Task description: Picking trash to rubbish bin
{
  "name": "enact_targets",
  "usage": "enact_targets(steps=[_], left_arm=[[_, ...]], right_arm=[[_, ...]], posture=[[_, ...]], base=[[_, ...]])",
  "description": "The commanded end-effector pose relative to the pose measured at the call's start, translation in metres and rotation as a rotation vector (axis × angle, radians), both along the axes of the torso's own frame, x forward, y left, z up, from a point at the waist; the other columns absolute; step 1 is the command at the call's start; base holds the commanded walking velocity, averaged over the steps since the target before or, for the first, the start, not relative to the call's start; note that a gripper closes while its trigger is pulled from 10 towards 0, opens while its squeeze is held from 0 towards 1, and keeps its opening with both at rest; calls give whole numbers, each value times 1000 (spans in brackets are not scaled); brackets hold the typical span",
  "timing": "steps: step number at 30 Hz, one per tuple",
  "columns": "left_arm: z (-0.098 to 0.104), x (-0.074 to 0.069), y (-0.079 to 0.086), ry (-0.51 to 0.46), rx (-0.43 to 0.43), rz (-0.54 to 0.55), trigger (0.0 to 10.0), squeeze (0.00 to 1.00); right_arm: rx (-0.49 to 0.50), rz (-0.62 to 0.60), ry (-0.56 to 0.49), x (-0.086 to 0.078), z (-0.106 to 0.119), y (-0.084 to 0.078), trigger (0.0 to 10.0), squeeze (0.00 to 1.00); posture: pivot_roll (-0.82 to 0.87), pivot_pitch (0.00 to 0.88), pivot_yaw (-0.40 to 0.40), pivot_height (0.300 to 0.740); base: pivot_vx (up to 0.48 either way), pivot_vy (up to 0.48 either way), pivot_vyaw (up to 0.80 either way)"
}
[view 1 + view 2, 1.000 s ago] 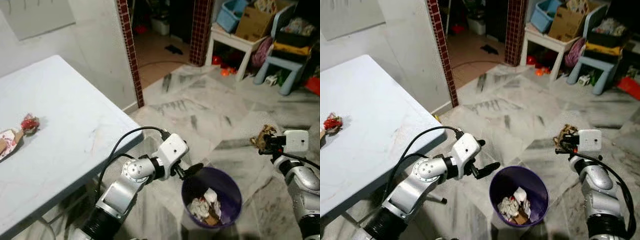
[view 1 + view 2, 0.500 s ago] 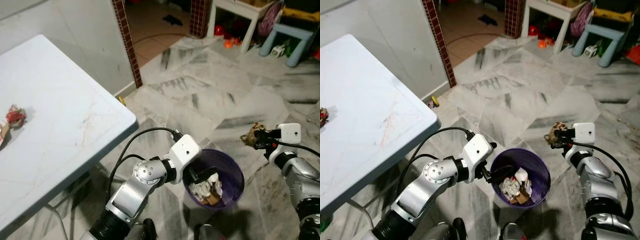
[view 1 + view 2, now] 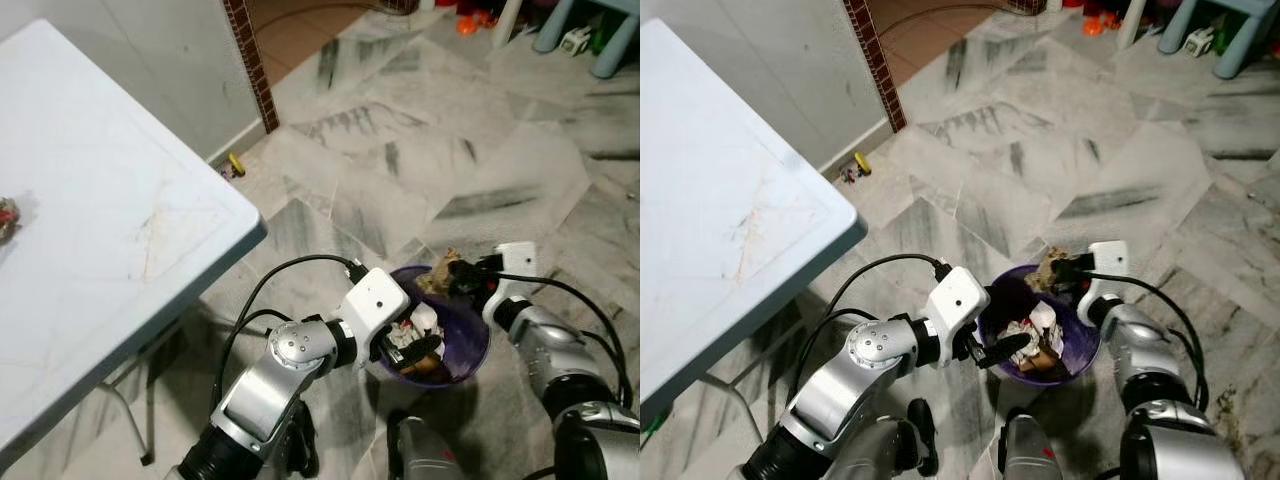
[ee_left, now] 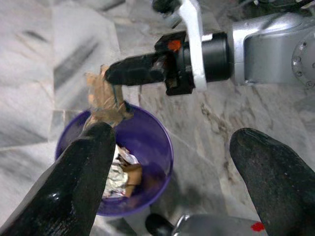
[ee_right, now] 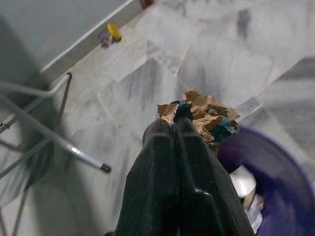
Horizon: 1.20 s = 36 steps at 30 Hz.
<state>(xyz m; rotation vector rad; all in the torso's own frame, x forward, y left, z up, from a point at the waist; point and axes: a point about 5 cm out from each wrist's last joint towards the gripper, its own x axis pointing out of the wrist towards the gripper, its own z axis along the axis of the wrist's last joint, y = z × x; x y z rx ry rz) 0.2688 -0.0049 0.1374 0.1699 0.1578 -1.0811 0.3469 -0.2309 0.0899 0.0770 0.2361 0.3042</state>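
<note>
Hanging just over the far rim of the purple rubbish bin [image 3: 470, 352], the crumpled brown paper scrap [image 3: 438, 276] is pinched between the pressed-together fingers of the right gripper [image 5: 178, 114]. The right wrist view shows the wad clamped at the fingertips with the bin's purple edge below it. This looks like the drop-off step: the trash has been carried to the bin and only the release is left. The next move probably calls for nudging the wad a little further over the opening, since it sits near the rim rather than the middle, then parting the fingers so it falls onto the white and brown litter [image 3: 412, 338] already inside. The left gripper [image 3: 412, 352] reaches over the near side of the bin, fingers spread and empty. Another red scrap [image 3: 8, 216], small and hard to make out, lies on the white table [image 3: 120, 240], well apart.
</note>
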Motion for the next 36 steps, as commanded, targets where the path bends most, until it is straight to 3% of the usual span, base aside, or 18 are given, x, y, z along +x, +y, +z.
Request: enact_targets(steps=[1,12,24,36], left_arm=[[0,-4,-3,7,0,-8,10000,0],[4,-5,-5,13,-5,-28,10000,0],[-28,-20,19,74,121,-60,10000,0],[-36,-19,29,81,150,-56,10000,0]], right_arm=[[-3,20,68,-7,-17,8,10000,0],[10,62,110,-13,-30,20,10000,0],[1,36,105,-15,-29,10,10000,0],[7,42,107,-15,-29,11,10000,0]], posture=[[-63,476,152,740],[-67,479,160,740],[-68,481,170,740],[-73,485,171,740]], base=[[0,0,0],[0,0,0],[0,0,0],[0,0,0]])
